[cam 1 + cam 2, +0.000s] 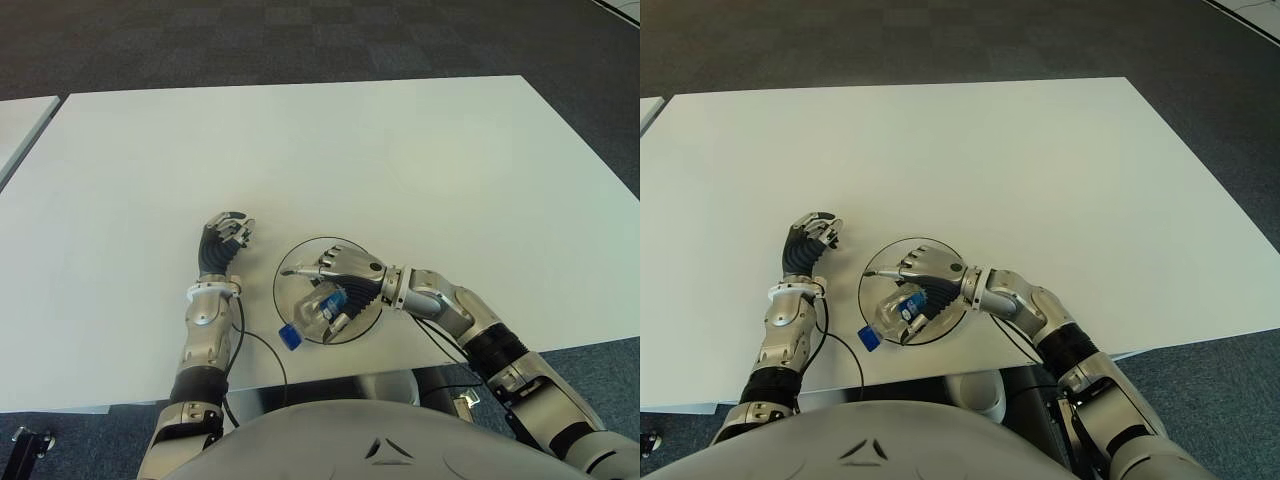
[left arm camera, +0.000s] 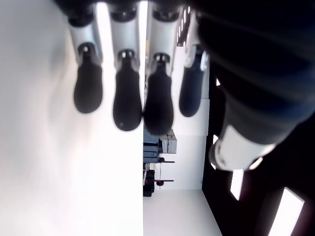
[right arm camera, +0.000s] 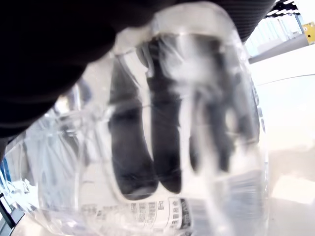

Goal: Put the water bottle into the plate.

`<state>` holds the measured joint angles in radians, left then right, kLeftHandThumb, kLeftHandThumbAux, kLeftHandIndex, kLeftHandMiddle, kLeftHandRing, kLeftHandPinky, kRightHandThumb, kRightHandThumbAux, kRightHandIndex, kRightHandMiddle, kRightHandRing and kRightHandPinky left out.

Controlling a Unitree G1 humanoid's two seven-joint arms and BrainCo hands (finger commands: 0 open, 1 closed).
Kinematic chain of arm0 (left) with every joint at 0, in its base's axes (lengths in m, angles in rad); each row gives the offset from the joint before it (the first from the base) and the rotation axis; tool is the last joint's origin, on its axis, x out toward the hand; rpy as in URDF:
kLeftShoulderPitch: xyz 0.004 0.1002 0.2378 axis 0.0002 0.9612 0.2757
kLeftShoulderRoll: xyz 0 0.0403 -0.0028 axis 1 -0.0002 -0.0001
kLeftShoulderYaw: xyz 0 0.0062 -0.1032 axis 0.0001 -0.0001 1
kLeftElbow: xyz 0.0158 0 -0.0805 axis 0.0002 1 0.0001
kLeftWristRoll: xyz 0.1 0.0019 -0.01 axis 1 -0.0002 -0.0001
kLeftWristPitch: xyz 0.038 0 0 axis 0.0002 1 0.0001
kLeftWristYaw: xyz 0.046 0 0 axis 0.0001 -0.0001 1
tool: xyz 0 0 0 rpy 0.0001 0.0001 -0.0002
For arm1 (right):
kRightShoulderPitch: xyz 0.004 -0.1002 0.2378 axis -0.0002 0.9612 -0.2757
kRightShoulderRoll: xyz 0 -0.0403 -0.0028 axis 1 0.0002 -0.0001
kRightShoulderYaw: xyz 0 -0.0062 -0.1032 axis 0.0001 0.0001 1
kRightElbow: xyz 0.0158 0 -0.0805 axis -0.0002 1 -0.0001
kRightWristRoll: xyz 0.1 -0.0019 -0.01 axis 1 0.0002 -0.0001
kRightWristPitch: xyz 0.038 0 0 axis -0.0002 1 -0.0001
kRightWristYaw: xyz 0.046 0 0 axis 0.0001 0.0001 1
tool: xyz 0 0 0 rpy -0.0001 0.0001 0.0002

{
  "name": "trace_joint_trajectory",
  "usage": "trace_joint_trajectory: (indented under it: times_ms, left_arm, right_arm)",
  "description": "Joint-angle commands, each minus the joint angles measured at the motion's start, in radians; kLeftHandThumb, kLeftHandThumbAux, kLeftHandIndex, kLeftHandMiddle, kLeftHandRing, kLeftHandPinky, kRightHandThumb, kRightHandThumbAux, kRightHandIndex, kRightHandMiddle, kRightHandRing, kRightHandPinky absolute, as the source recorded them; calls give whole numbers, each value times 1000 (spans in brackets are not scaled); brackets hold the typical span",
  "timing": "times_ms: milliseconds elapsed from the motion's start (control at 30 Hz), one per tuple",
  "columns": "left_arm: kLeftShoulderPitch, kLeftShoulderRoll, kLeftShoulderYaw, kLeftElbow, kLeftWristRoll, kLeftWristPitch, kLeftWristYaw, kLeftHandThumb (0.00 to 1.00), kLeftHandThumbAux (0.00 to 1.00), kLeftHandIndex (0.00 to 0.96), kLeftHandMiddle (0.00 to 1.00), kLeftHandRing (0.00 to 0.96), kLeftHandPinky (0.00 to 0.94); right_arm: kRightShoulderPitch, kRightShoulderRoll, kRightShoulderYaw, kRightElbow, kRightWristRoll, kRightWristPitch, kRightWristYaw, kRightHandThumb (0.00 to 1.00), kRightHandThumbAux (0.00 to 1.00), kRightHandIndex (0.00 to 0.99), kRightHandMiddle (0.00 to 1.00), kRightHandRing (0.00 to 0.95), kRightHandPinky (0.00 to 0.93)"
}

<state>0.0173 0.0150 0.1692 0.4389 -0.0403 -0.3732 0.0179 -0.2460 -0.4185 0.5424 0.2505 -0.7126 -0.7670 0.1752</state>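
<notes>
A clear water bottle (image 1: 314, 313) with a blue cap (image 1: 289, 337) lies slanted over the round, dark-rimmed plate (image 1: 304, 256) near the table's front edge. Its cap end pokes out past the plate's near-left rim. My right hand (image 1: 337, 291) is over the plate, fingers wrapped around the bottle's body. In the right wrist view the bottle (image 3: 197, 123) fills the picture, with dark fingers (image 3: 165, 147) showing through it. Whether the bottle touches the plate I cannot tell. My left hand (image 1: 229, 236) shows just left of the plate, fingers curled, holding nothing.
The white table (image 1: 320, 150) stretches wide beyond the plate. Its front edge (image 1: 330, 372) runs close below the plate. A black cable (image 1: 262, 345) loops from my left wrist toward that edge. Another table's corner (image 1: 20, 115) shows at far left, dark carpet beyond.
</notes>
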Motion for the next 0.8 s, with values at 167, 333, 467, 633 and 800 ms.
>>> trace_joint_trajectory:
  times_ms: [167,333,467,633,800]
  left_arm:
    - [22,-13,-2,-26,-45,46,-21,708,714,435,668,650,632]
    - [26,-15,-1,-32,-61,51,-25,708,714,435,658,643,631]
    - [27,-15,-1,-34,-72,49,-33,708,713,435,657,642,630]
    - [28,-14,2,-32,-85,44,-47,708,712,436,657,640,623]
    - [26,-10,3,-26,-82,38,-48,708,712,436,664,647,630]
  right_arm:
    - [-14,21,-22,45,-79,-89,-222,40,321,0,0,0,0]
    - [-22,21,-25,48,-166,-95,-363,59,284,0,0,0,0]
    - [-32,16,-18,47,-245,-88,-480,71,270,0,0,0,0]
    - [-53,-8,2,37,-373,-48,-615,86,236,0,0,0,0]
    - [-70,-31,38,30,-520,31,-787,60,206,0,0,0,0]
